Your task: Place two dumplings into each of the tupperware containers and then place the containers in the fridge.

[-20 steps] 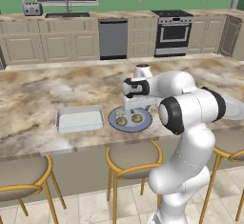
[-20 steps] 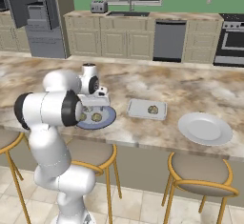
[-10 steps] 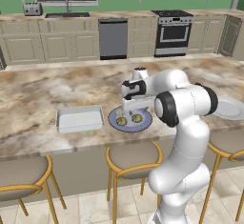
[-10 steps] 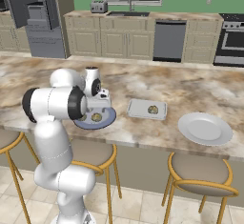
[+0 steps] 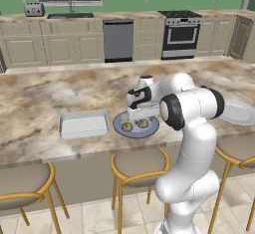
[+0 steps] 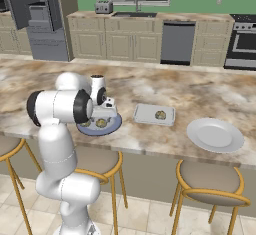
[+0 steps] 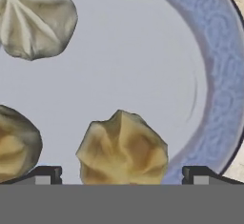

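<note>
Moved: arm lowers toward plate [image 7: 209, 99].
Fingers [image 7: 121, 175]: spread wide, empty.
Dumpling [image 7: 122, 149]: between the fingers, ready to grasp.

The white arm rises from its base beside the stools, bends at a big dark-jointed elbow and reaches forward and down, the wrist turned so the hand points straight down. The gripper [image 5: 135, 120] hangs low, its body a pale block under the dark wrist joint; from the other side the gripper [image 6: 104, 115] sits just as low. In the hand view its fingertips [image 7: 47, 174] stand wide apart, gripping nothing
</note>
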